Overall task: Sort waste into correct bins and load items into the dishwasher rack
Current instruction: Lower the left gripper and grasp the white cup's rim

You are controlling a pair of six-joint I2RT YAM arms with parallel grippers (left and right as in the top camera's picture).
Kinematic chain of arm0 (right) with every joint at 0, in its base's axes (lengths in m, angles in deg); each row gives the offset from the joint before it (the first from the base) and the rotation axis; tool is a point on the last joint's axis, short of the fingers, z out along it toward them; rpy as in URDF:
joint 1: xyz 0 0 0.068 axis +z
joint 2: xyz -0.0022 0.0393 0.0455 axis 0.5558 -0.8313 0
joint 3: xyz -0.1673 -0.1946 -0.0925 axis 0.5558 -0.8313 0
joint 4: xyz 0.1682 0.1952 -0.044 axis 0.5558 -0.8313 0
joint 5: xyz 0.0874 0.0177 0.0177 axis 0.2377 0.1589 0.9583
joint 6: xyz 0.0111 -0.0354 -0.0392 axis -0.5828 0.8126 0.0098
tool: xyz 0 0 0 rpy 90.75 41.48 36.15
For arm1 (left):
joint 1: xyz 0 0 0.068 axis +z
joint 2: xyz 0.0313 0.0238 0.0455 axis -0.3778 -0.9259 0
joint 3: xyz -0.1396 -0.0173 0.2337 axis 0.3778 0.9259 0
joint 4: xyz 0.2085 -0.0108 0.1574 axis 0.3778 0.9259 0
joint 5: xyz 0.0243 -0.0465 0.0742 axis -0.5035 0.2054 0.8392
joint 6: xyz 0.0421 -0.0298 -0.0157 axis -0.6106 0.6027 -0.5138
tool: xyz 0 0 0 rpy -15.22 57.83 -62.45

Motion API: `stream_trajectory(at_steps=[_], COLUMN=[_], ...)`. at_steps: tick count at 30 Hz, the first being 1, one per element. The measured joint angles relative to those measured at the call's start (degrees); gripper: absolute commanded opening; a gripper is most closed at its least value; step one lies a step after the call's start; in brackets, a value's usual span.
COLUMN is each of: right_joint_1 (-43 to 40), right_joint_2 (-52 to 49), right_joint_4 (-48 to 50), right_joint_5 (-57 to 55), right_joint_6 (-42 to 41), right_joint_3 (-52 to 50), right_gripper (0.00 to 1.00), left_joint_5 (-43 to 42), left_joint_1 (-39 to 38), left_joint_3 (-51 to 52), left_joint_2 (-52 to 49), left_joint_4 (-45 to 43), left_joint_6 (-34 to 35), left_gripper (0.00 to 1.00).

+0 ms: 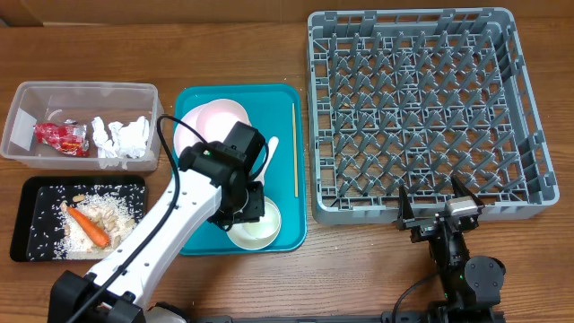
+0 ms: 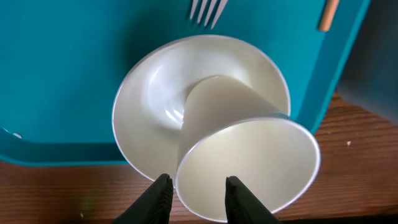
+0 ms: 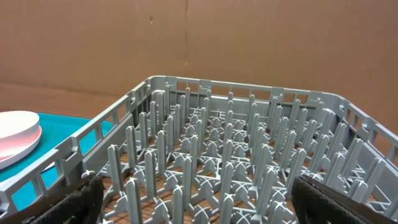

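Observation:
The small white cup (image 2: 249,162) leans tilted inside a white bowl (image 2: 149,106) at the near right corner of the teal tray (image 1: 193,99). My left gripper (image 2: 196,196) is over that bowl (image 1: 260,231). It is closing on the cup's rim, one finger outside and the other inside the mouth. A white fork (image 2: 205,9) and a wooden chopstick (image 1: 294,148) lie on the tray, beside a white plate (image 1: 211,121). My right gripper (image 1: 437,199) hangs wide open and empty at the front edge of the grey dishwasher rack (image 1: 316,117).
The clear tub (image 1: 18,99) at the far left holds a red wrapper (image 1: 61,136) and crumpled tissue (image 1: 121,136). In front of it, the black tray (image 1: 27,188) holds a carrot (image 1: 88,226) and rice (image 1: 108,208). The rack's upright pegs (image 3: 205,155) fill the right wrist view.

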Motion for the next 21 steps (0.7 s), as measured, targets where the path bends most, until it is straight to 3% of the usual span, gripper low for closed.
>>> stream_trajectory(at_steps=[21], right_joint_1=[0.0], right_joint_2=[0.0], right_joint_4=[0.0], right_joint_5=[0.0], right_joint_6=[0.0], right_joint_3=[0.0], right_gripper=[1.0], left_joint_5=[0.0], left_joint_1=[0.0], left_joint_3=[2.51], left_joint_2=[0.0], left_joint_4=[-4.07], left_joint_6=[0.2], left_gripper=[0.3])
